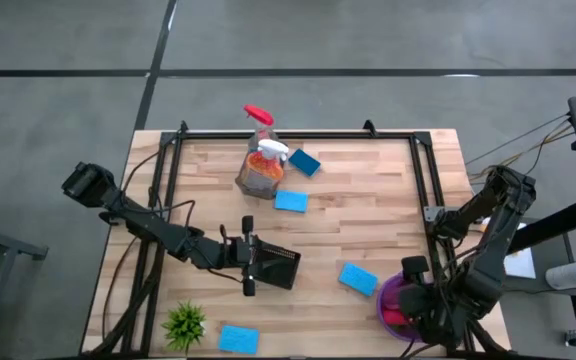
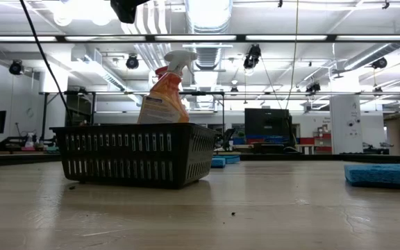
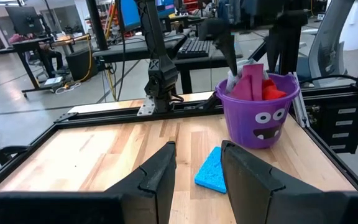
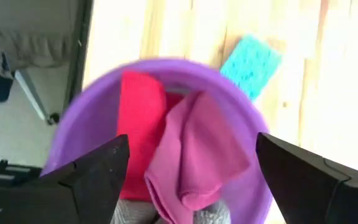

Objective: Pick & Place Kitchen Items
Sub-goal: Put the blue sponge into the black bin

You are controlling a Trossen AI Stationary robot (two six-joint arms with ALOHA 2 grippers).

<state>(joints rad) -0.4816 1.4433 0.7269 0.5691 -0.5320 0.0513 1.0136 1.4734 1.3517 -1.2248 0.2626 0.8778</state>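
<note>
My left gripper hovers level over the left part of a black basket, fingers a little apart with nothing between them. The basket stands on the table. My right gripper is wide open and empty, pointing down over a purple bucket. In the bucket lie a red cloth, a magenta cloth and a grey cloth. An orange spray bottle and a clear one with a red trigger are at the far middle. Several blue sponges lie about, one beside the bucket.
Other sponges lie at the far middle and the near edge. A small spiky green plant stands near the front left. Black rails frame the table's far side and flanks.
</note>
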